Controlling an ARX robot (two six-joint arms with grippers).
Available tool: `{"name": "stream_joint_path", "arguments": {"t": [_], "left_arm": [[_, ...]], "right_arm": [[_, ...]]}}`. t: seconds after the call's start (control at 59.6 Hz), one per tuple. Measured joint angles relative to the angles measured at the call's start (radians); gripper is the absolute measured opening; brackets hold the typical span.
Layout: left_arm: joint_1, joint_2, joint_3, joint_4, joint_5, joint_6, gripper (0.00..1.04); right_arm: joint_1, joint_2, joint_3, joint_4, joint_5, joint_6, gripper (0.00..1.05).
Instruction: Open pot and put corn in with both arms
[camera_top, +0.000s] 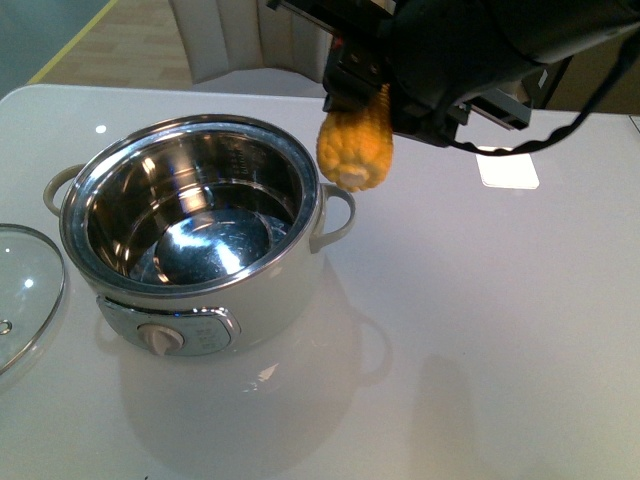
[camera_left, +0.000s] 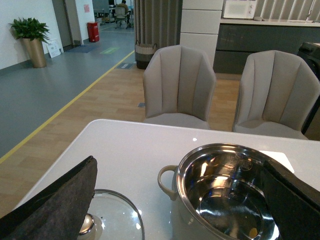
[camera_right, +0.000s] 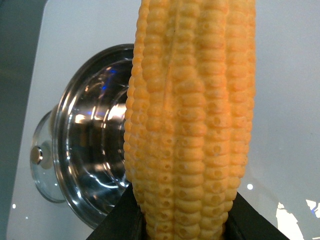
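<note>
One step looks finished, since the steel-rimmed glass lid (camera_top: 25, 285) lies flat on the glossy white table (camera_top: 500, 330) left of the pot (camera_top: 270, 290), whose polished steel bowl stands open; the step in hand is carrying the corn (camera_top: 356, 148), a knobbly yellow cob hanging end-down from the right tool (camera_top: 362, 92), which is clamped on its upper part, in the air near the pot's right loop handle. Next, I judge, the cob must cross leftward over the rim, then be lowered and released; the left tool (camera_left: 177, 185) is spread wide, holding nothing.
</note>
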Motion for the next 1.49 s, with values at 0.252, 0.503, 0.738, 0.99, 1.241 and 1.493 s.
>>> {"name": "stream_joint_path", "arguments": {"t": [0.252, 0.503, 0.738, 0.99, 1.241, 1.493], "left_arm": [[0.000, 0.000, 0.000, 0.000, 0.000, 0.000, 0.98], [0.000, 0.000, 0.000, 0.000, 0.000, 0.000, 0.98], [0.000, 0.000, 0.000, 0.000, 0.000, 0.000, 0.98], [0.000, 0.000, 0.000, 0.000, 0.000, 0.000, 0.98], [0.000, 0.000, 0.000, 0.000, 0.000, 0.000, 0.98], [0.000, 0.000, 0.000, 0.000, 0.000, 0.000, 0.98]], "right_arm": [[0.053, 0.082, 0.090, -0.037, 0.022, 0.009, 0.23], [0.105, 0.171, 0.171, -0.062, 0.035, 0.011, 0.23], [0.139, 0.243, 0.246, -0.075, 0.036, 0.030, 0.23], [0.166, 0.311, 0.333, -0.091, 0.018, 0.038, 0.23], [0.181, 0.375, 0.410, -0.130, 0.010, 0.037, 0.23], [0.192, 0.405, 0.428, -0.163, 0.039, 0.002, 0.41]]}}
